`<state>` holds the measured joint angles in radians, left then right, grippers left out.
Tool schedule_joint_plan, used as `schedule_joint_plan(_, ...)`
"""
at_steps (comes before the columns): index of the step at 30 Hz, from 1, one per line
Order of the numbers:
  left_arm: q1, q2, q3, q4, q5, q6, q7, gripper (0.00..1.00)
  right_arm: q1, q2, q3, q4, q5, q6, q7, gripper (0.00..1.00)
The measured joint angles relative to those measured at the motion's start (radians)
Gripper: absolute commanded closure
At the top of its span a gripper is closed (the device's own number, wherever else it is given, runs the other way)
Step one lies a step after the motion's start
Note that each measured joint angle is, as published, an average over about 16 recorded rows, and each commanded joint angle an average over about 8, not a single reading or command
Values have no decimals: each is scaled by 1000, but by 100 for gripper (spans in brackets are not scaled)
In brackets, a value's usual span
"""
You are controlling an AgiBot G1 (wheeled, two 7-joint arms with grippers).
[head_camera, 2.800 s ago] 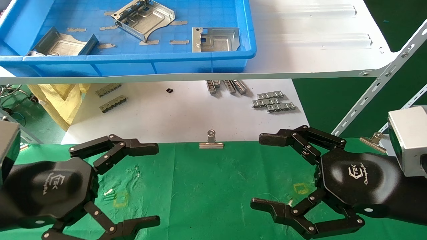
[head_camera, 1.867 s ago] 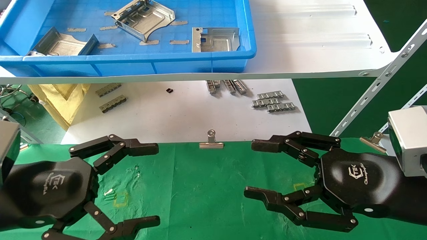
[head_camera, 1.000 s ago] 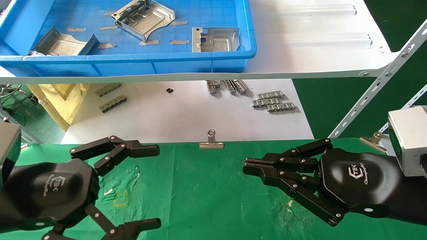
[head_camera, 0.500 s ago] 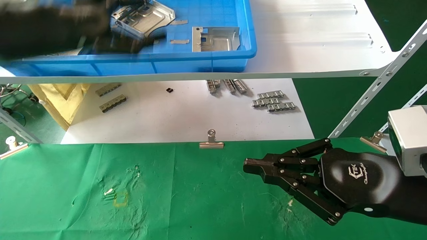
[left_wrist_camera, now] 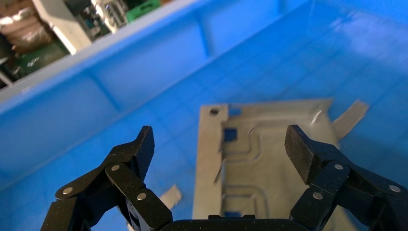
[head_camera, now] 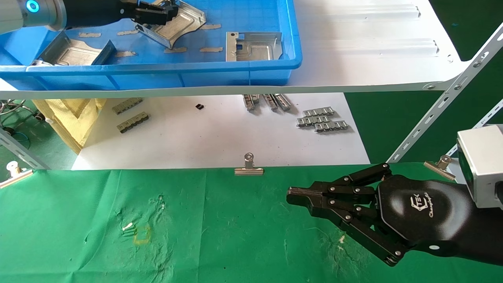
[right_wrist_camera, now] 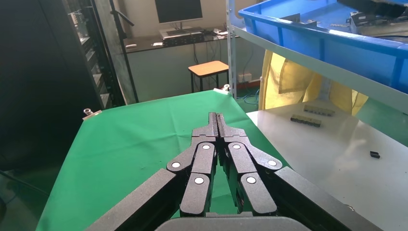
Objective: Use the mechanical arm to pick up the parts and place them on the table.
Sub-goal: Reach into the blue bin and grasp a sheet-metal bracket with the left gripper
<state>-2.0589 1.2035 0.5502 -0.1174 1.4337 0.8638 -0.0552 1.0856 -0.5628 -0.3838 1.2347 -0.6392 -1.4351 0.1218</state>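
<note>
Three silver parts lie in the blue bin [head_camera: 157, 76] on the upper shelf: one at the left [head_camera: 74, 53], one in the middle [head_camera: 178, 23] and one at the right [head_camera: 253, 46]. My left gripper [head_camera: 161, 12] reaches into the bin from the left, over the middle part's left edge. In the left wrist view this gripper [left_wrist_camera: 220, 144] is open, its fingers spread wide, one beside a part [left_wrist_camera: 269, 163] and the other over it, and clear of it. My right gripper [head_camera: 290, 194] hovers shut and empty over the green table [head_camera: 220, 236]; its tips [right_wrist_camera: 217, 115] are pressed together.
The white shelf board [head_camera: 373, 51] overhangs a lower white sheet with small grey strips [head_camera: 322, 120]. Binder clips [head_camera: 248, 167] sit on the table's far edge. A slanted metal brace [head_camera: 444, 102] stands at the right. Tape strips dot the bin floor.
My left arm rose from over the green cloth into the blue bin, still open. My right gripper closed its fingers and has stayed in place since.
</note>
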Motion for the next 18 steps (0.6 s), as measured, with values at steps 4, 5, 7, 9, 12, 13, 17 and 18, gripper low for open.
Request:
schedule_joint_plan(4,-22,19,14,53,21,-14,-6,100,0,0,0,0,0,0,0,100)
schedule_joint_plan(5,-26,21,16,62,25,-14,-8,100,0,0,0,0,0,0,0,100)
schedule_joint_plan(7,-32,25,20,76,31,-12,-9,100,0,0,0,0,0,0,0,100)
schedule_joint_plan(9,-36,26,23,86,34,-8,-10,100,0,0,0,0,0,0,0,100)
schedule_joint_plan(12,-40,28,26,95,39,-2,-9,100,0,0,0,0,0,0,0,100)
schedule_joint_plan(13,-41,28,26,97,40,0,-9,100,0,0,0,0,0,0,0,100)
schedule_joint_plan(17,-42,29,29,102,43,2,-3,100,0,0,0,0,0,0,0,100)
schedule_joint_plan(18,-42,30,29,103,43,1,-2,100,0,0,0,0,0,0,0,100)
